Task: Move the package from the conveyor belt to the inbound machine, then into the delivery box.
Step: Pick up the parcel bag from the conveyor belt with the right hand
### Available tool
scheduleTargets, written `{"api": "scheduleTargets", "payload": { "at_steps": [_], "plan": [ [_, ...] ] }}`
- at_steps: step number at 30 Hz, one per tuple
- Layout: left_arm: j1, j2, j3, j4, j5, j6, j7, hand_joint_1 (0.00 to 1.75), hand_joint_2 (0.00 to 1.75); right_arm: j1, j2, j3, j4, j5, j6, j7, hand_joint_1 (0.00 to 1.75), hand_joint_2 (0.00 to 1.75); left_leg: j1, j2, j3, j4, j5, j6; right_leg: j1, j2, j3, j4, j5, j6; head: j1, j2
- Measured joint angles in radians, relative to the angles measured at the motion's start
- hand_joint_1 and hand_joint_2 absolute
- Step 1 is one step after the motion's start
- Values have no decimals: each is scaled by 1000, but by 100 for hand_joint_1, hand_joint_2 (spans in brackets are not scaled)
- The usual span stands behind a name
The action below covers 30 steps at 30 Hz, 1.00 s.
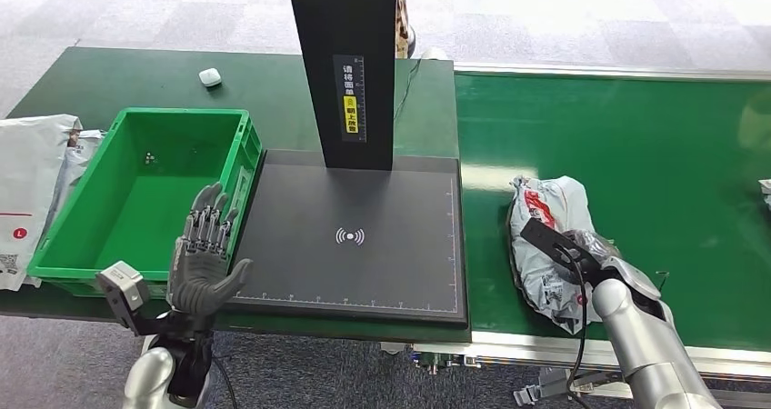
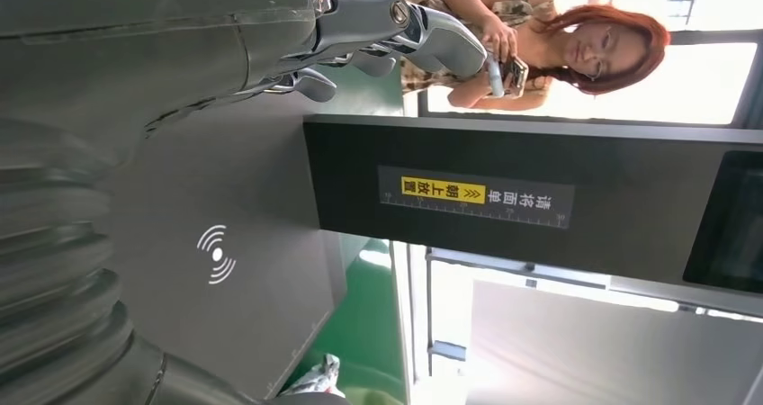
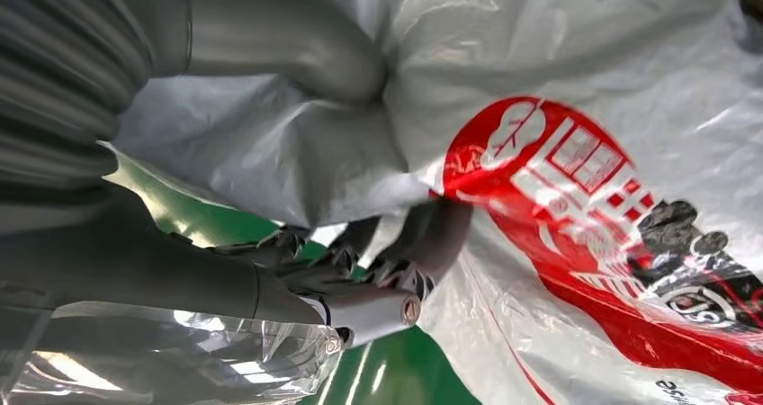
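White plastic package (image 1: 548, 245) lies on the green conveyor belt (image 1: 655, 154), right of the black inbound machine (image 1: 355, 236).
Right hand (image 3: 378, 270) grips it, thumb and fingers pinching plastic; left hand (image 1: 205, 254) hovers spread near the green delivery box (image 1: 136, 186).

package (image 1: 549, 245): middle right side hidden under right hand (image 1: 582, 250) | pouches (image 1: 32, 191): cut by frame edge

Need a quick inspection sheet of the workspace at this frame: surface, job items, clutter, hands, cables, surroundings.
Surface: green conveyor belt on the right, dark green table on the left.
Job's things: white package lying on the belt; black inbound machine pad bare; green delivery box looks empty.
Clutter: white mailer bags beside the box; small white object.
Hands: left hand open, raised by the pad; right hand gripping the package.
Cables: black cable along right arm.
Surroundings: person behind the machine.
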Motion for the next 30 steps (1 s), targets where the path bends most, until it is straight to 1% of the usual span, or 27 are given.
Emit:
{"api": "scheduleTargets", "payload": {
  "at_steps": [12, 15, 17, 20, 21, 23, 24, 26, 30],
  "plan": [
    [10, 0, 0, 0, 0, 0, 7, 0, 175, 8, 0, 6, -11, 0, -2, 9, 175, 175, 0, 0, 0, 0, 0, 0, 0, 0, 0, 0, 0, 0, 0, 0],
    [15, 0, 0, -1, 0, 1, 8, 0, 175, 13, 0, 7, -24, -1, -22, 7, 175, 175, 0, 0, 0, 0, 0, 0, 0, 0, 0, 0, 0, 0, 0, 0],
    [25, 0, 1, -4, 1, 3, 7, 0, 175, 16, 4, 1, -43, -13, -97, -1, 175, 175, 0, 0, 0, 0, 0, 0, 0, 0, 0, 0, 0, 0, 0, 0],
    [46, 0, 2, -20, 4, 9, 8, 0, 175, 19, 31, -50, -109, -75, -301, -42, 175, 175, 0, 0, -1, 0, 0, 0, 0, 0, -1, 0, 0, 0, 0, 0],
    [50, 0, 2, -26, 6, 12, 8, 0, 175, 20, 44, -75, -141, -109, -363, -73, 175, 175, 0, 0, -1, 0, 0, 0, 0, 0, -1, 0, 0, 0, 0, 0],
    [54, 0, 2, -32, 12, 21, 8, 0, 175, 26, 65, -123, -211, -181, -457, -154, 175, 175, 0, -1, -1, 0, 0, 0, 0, -1, -1, 0, 0, 0, 0, 0],
    [55, 0, 2, -33, 15, 25, 8, 0, 175, 29, 74, -144, -246, -212, -490, -191, 175, 175, 0, -1, -1, 0, 0, 0, 0, -1, -1, 0, -1, 0, 0, 0],
    [56, 0, 0, -34, 17, 29, 7, 0, 175, 36, 88, -178, -301, -246, -523, -234, 175, 175, 0, -1, 0, 0, 0, 0, 0, -1, -1, 0, -1, 1, 0, 0],
    [55, 0, -1, -34, 18, 34, 7, 0, 175, 53, 103, -214, -363, -257, -528, -243, 175, 175, 0, -1, 0, 0, 0, 0, 0, -1, -1, 0, -1, 1, 0, 0]
  ]
}}
